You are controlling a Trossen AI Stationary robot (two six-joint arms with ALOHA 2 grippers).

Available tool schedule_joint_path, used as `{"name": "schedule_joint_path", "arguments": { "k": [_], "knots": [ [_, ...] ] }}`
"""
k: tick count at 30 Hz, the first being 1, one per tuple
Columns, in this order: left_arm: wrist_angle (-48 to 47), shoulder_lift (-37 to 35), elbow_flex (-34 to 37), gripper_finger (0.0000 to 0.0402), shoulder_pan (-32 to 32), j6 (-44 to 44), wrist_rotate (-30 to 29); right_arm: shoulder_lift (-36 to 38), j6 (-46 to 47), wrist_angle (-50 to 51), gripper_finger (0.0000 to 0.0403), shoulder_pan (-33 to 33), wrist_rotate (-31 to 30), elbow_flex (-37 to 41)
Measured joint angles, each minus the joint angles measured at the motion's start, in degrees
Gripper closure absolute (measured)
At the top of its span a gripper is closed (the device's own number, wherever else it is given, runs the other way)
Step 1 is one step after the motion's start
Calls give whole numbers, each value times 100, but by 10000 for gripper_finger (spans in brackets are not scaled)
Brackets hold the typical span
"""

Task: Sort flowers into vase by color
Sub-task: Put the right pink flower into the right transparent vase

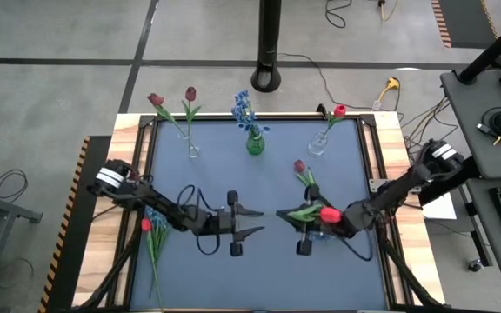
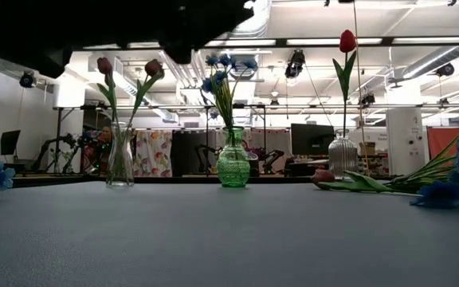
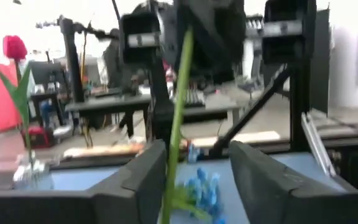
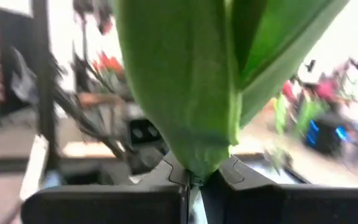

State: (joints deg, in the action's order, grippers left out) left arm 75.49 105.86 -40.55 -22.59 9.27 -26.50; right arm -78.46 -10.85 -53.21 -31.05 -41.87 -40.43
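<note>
My right gripper (image 1: pixel 278 213) is shut on a red tulip (image 1: pixel 329 213) held over the middle of the table. The bloom lies back over the gripper and the stem (image 3: pixel 176 124) runs toward my left gripper (image 1: pixel 261 221). That gripper is open, with the stem between its fingers, close to one finger (image 3: pixel 145 180); I cannot tell whether they touch. At the far edge, a clear vase (image 1: pixel 192 149) holds two maroon tulips, a green vase (image 1: pixel 255 143) holds blue sprigs, and a clear vase (image 1: pixel 317 143) holds a red tulip. My right gripper pinches the tulip between its two shut fingers at the base of a broad green leaf (image 4: pixel 194 158), where it joins the stem. The fingers come in about level from the table's right. The flower is lifted clear of the table.
A maroon tulip (image 1: pixel 299 165) lies on the mat in front of the right vase. A red tulip and blue sprigs (image 1: pixel 150 228) lie in a pile near the left edge. More blue blossoms (image 2: pixel 445 193) lie on the mat at the right, below my right arm.
</note>
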Motion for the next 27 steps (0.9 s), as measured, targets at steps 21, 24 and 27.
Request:
{"name": "schedule_joint_path", "arguments": {
  "k": [21,24,27],
  "knots": [
    [-2812,-266,429,197,-101,-1890,-866,1898,2597,8916,390,1934,-769,-2580],
    [-2792,-259,421,197,-101,-1883,-862,1933,2315,8937,390,2315,-769,-2721],
    [-2809,-251,435,197,-101,-1883,-859,1844,2093,8935,390,2658,-741,-2788]
  ]
}}
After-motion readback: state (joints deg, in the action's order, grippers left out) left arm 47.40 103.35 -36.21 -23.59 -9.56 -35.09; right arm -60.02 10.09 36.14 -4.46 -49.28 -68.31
